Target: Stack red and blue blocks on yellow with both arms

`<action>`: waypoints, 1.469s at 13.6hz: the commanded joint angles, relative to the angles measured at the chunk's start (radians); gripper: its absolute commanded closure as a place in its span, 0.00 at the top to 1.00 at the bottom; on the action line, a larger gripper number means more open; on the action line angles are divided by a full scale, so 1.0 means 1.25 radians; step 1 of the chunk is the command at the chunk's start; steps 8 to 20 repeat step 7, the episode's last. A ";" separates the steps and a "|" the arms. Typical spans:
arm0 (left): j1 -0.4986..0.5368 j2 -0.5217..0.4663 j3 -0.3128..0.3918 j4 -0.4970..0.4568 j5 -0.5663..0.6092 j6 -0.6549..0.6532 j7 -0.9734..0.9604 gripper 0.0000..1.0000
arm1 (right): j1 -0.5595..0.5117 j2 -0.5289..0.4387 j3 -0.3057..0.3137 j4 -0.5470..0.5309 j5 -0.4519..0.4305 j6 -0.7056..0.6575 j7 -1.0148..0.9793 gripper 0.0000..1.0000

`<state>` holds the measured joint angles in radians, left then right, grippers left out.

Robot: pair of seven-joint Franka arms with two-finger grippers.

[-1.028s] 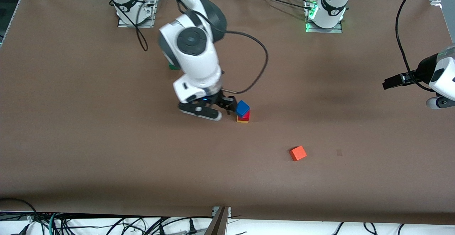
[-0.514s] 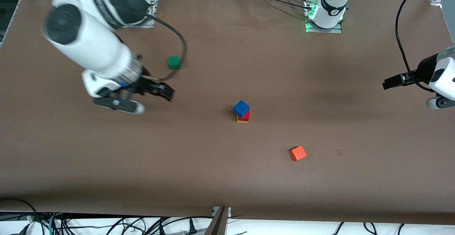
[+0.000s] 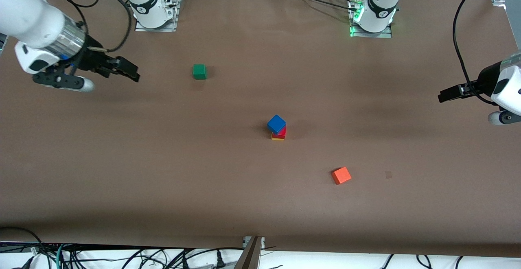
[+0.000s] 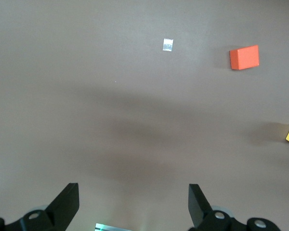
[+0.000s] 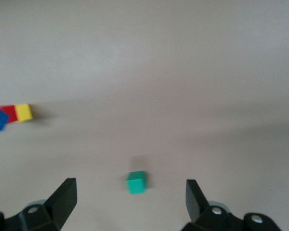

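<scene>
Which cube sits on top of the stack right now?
The blue cube, slightly rotated atop the red cube and yellow cube. The green cube and orange cube lie alone on the table.

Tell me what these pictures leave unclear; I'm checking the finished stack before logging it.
- Yellow cube: front view shows only a sliver under the red cube and blue cube.
- Blue cube: cut by the right wrist view's edge.
- How squarely the cubes sit: too small to tell.
- Left hand: arm cut by the front view's edge.
</scene>
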<state>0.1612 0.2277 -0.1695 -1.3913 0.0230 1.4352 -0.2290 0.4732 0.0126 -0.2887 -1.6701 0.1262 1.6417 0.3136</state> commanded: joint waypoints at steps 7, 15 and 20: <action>0.007 -0.003 -0.001 -0.005 -0.018 0.007 0.031 1.00 | -0.196 0.023 0.163 0.025 -0.071 -0.005 -0.166 1.00; 0.007 -0.003 -0.001 -0.005 -0.018 0.007 0.031 1.00 | -0.196 0.023 0.163 0.025 -0.071 -0.005 -0.166 1.00; 0.007 -0.003 -0.001 -0.005 -0.018 0.007 0.031 1.00 | -0.196 0.023 0.163 0.025 -0.071 -0.005 -0.166 1.00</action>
